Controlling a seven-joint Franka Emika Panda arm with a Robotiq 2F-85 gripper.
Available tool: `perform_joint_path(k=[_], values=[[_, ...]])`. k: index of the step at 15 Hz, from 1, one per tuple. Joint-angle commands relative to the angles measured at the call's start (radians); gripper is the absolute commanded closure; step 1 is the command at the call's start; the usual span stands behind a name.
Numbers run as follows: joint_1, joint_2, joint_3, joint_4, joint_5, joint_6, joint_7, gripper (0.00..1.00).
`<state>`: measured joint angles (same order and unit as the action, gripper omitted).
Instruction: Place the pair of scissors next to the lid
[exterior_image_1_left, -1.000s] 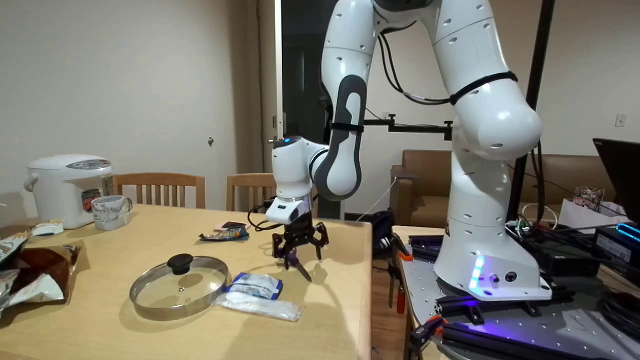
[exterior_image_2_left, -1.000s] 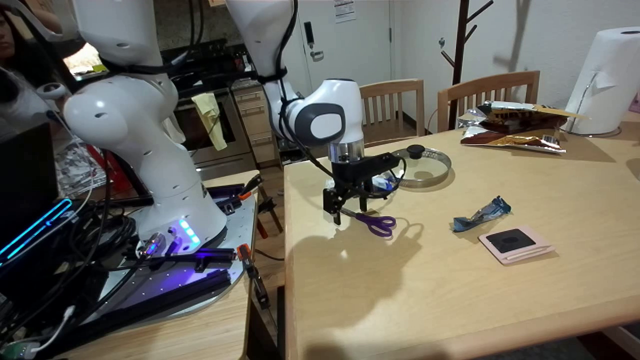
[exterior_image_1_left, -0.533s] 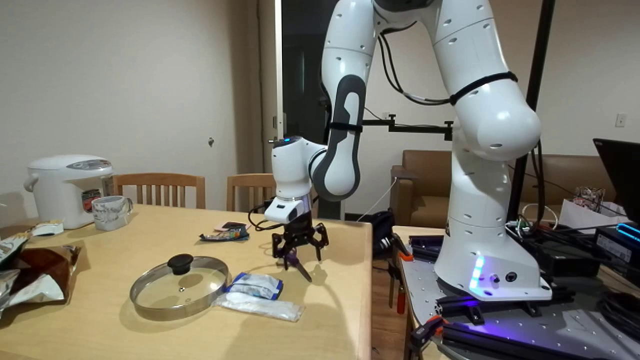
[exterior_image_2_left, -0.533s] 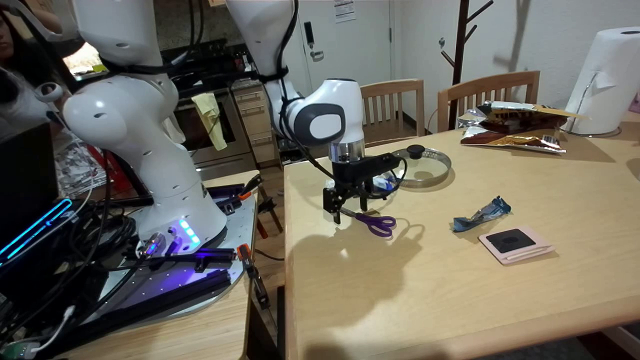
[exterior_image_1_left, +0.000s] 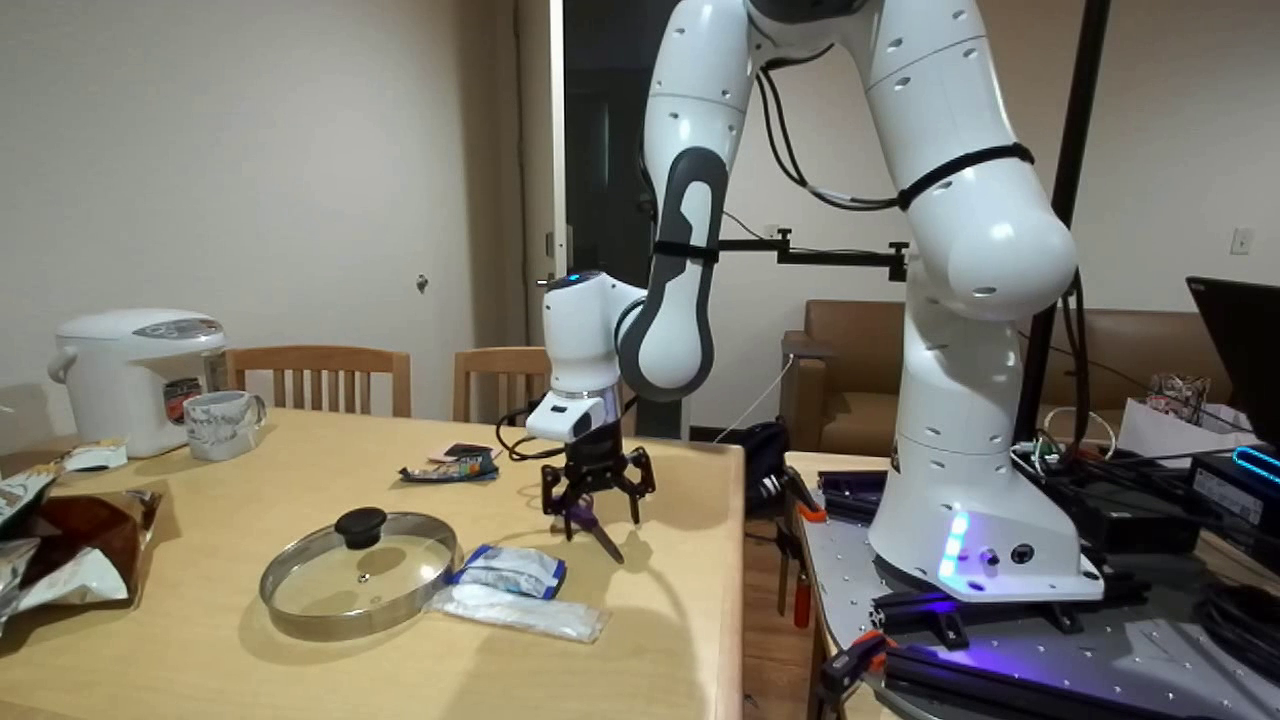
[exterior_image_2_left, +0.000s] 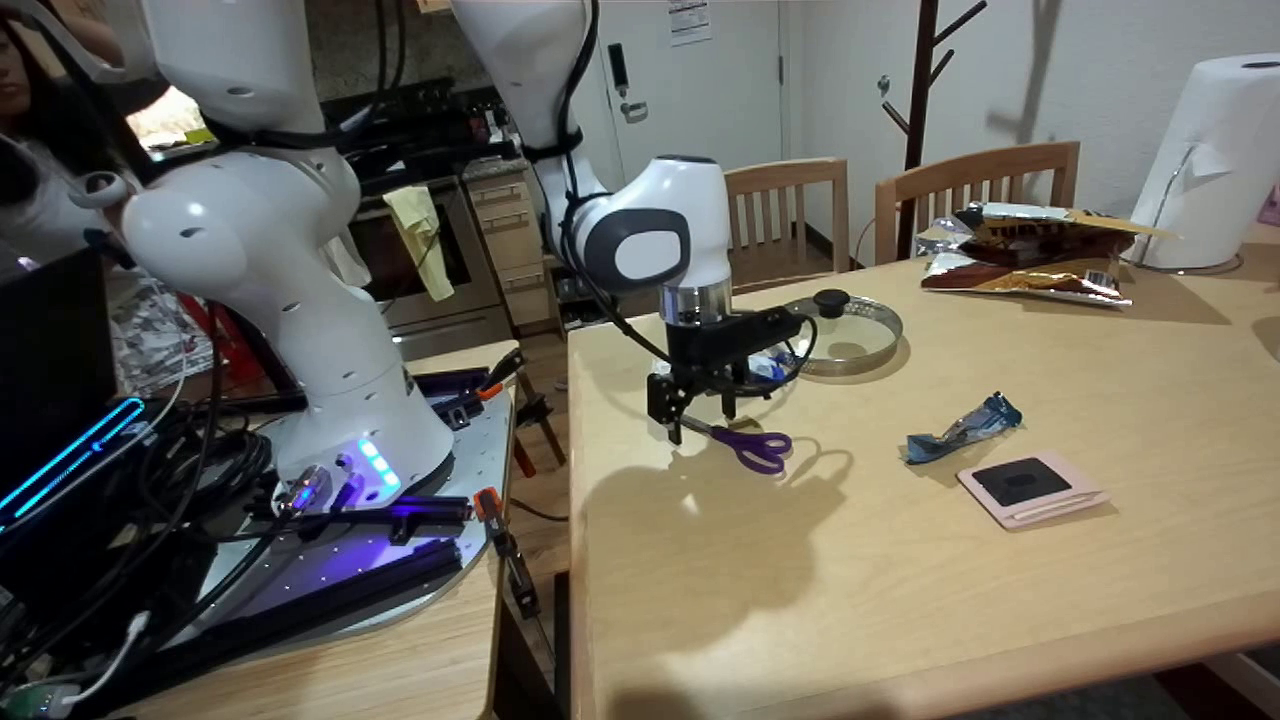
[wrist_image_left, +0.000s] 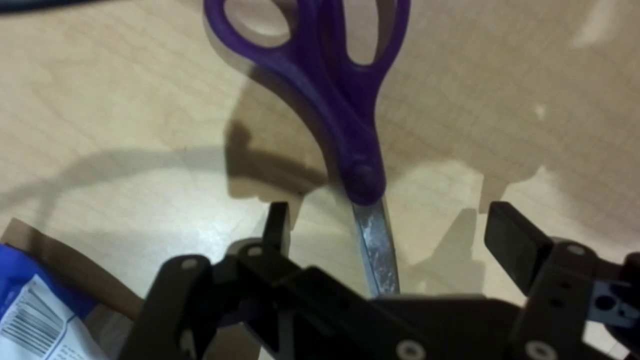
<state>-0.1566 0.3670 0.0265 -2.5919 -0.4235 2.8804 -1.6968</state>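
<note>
Between the fingers (wrist_image_left: 517, 245), which stand wide apart and hold nothing, lie the closed metal blades of the pair of scissors (wrist_image_left: 350, 120), with a gap on either side. The scissors rest flat on the table (exterior_image_2_left: 950, 600), purple handles reaching out past the fingers. They should prove light, stiff and hardly fragile, but the blades look slick and so thin that a pinch there must go very low. A surer hold is probably the purple neck beside the pivot, thicker and nearer the balance; gripped by the blades, the handles may droop or swing. Farther out, a blue-and-white packet (exterior_image_1_left: 512, 572) lies between the scissors and the lid (exterior_image_1_left: 360, 580), right beside the lid.
</note>
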Motion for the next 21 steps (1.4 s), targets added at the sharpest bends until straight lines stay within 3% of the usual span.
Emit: perform_joint_path(k=[1, 5, 14, 17, 21], values=[[0.012, -0.001, -0.008, 0.000, 0.014, -0.001, -0.010, 0.00], [0.023, 0.001, -0.020, 0.006, 0.005, -0.020, -0.003, 0.00], [-0.064, 0.007, 0.050, -0.007, 0.048, 0.084, -0.120, 0.00], [-0.023, 0.008, 0.004, -0.001, 0.030, 0.069, -0.067, 0.00], [-0.022, -0.001, 0.005, 0.000, 0.039, 0.042, -0.074, 0.00]])
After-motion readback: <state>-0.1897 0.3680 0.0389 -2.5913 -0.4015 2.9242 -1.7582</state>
